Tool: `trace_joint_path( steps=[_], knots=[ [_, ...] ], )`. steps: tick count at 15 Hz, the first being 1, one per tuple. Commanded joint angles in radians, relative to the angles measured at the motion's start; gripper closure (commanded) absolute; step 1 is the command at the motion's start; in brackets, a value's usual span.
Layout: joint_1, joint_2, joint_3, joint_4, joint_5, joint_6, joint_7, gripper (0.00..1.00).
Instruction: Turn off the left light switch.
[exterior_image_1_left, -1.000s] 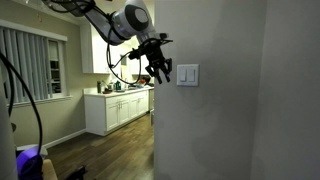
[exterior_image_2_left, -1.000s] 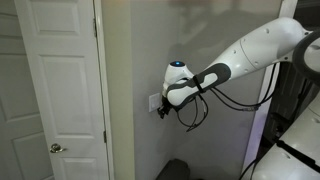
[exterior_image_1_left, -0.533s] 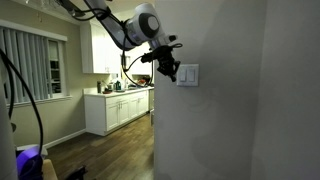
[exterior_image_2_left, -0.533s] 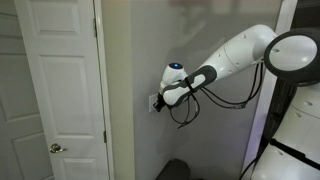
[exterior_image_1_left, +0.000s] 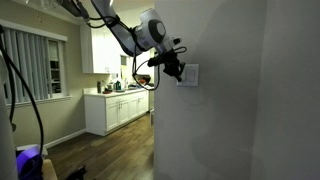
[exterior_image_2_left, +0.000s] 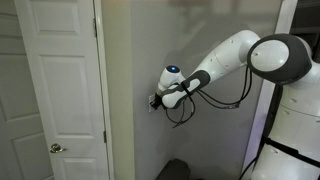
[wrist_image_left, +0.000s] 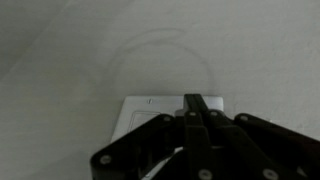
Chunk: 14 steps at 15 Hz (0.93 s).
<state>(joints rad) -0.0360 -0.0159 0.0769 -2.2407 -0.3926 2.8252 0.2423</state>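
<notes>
The left light switch (wrist_image_left: 148, 112) takes the left half of a small white wall plate (wrist_image_left: 132, 128) on the pale wall (wrist_image_left: 70, 50). It looks plain white and dim, and you cannot make out its tilt. Your gripper (wrist_image_left: 195, 100) has its jaws pressed together, tips over the plate's left side. Whether they touch it cannot be told.

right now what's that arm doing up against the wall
A robot arm holds its pincer at the white two-rocker switch plate on the wall, toward its left side. In the wrist view the closed pincer covers the plate's lower middle, hiding one rocker and part of the other. Whether the left light switch is pressed yet cannot be told.
</notes>
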Motion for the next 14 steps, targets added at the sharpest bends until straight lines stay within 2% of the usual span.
trace_joint_path(
  steps=[1,11,14],
  knots=[
    [-0.009,0.032,-0.009,0.028,-0.103,0.056,0.115,1.0],
    [-0.005,0.056,-0.034,0.046,-0.334,0.126,0.381,1.0],
    [-0.002,0.057,-0.036,0.048,-0.381,0.106,0.432,1.0]
  ],
)
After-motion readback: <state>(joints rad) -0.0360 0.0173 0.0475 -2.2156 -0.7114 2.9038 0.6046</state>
